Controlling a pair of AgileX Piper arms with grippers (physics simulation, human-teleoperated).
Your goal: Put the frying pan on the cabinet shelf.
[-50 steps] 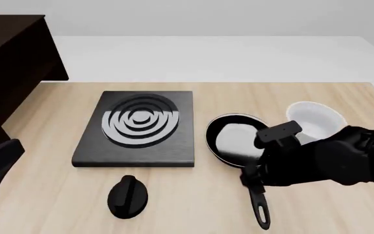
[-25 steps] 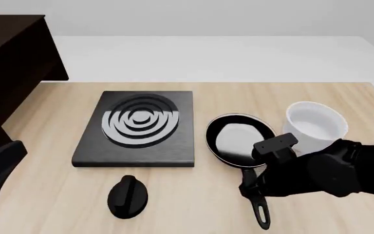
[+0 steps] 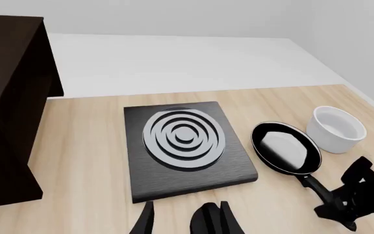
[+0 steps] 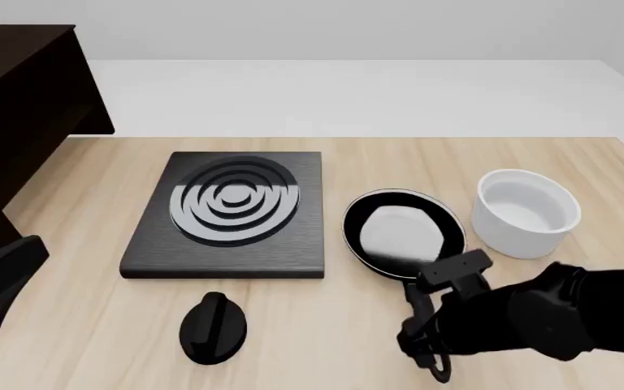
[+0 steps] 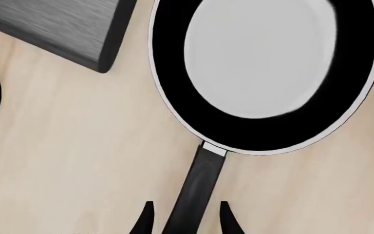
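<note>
The frying pan [image 4: 403, 232] lies flat on the wooden bench [image 4: 74, 325], between the black stove plate [image 4: 231, 214] and the white bowl [image 4: 526, 211]. It is just beside the stove plate and near the bowl, but it touches neither of them. Its long black handle [image 5: 196, 187] points toward the near edge of the bench.

The right claw [image 5: 184, 219] is over the handle. In the right wrist view the two fingertips [image 5: 142, 220] stand one on each side of the handle, with a small gap on both sides, so the claw is open and not yet closed on it. In the front view the dark body of the right arm hides most of the handle.

The left claw [image 3: 183, 222] is at the near left of the bench, apart from the pan. Its fingers are spread and hold nothing.

A black knob [image 4: 214, 326] lies on the bench in front of the stove plate. The dark brown cabinet [image 4: 17, 114] stands at the far left, well apart from the pan.
</note>
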